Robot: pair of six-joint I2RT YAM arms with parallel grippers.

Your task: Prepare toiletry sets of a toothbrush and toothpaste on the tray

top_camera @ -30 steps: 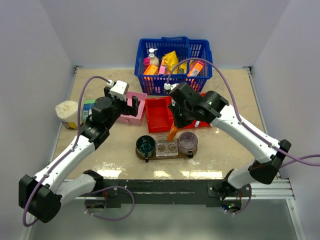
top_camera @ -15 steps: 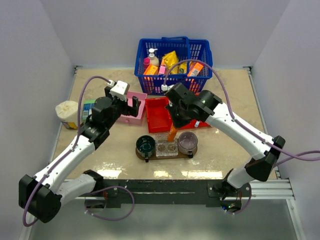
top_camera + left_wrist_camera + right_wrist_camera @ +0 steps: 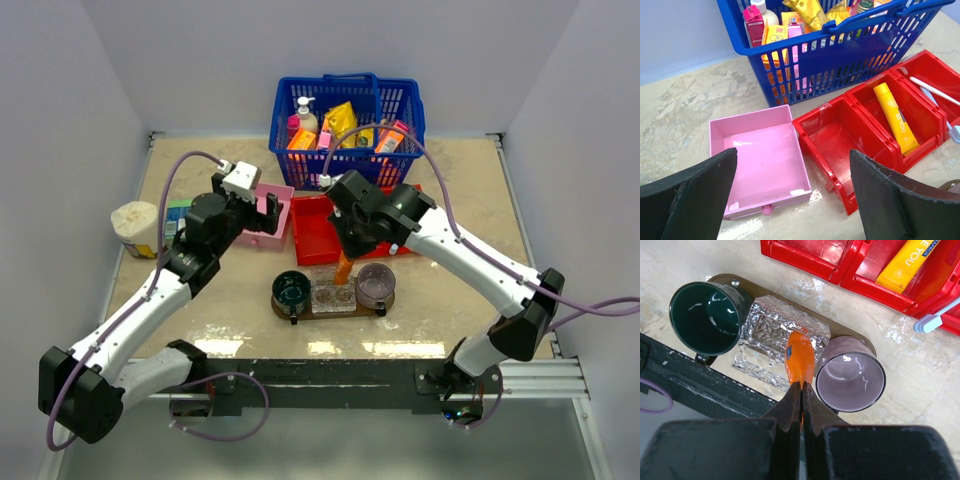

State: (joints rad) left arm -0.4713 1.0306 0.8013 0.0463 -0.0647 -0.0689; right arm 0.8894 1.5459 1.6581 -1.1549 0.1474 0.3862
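Note:
My right gripper (image 3: 802,390) is shut on the flat end of an orange toothpaste tube (image 3: 800,357). It holds the tube nose-down over the glass holder (image 3: 771,340) on the brown tray (image 3: 722,278), between a dark green cup (image 3: 707,315) and a purple cup (image 3: 851,380). In the top view the tube (image 3: 345,266) hangs just above the tray (image 3: 384,305). A second, yellow toothpaste tube (image 3: 895,117) lies in the red bin's middle compartment (image 3: 920,107). White toothbrushes (image 3: 935,92) lie in its right compartment. My left gripper (image 3: 793,165) is open and empty above the pink box (image 3: 760,160).
A blue basket (image 3: 347,118) of packets and bottles stands behind the red bin (image 3: 312,232). A pale roll (image 3: 135,225) and a green item sit at the left edge. The arms' bases and a dark rail run along the near edge.
My right arm has moved slightly down with the orange tube still held over the tray. The left arm has barely moved.

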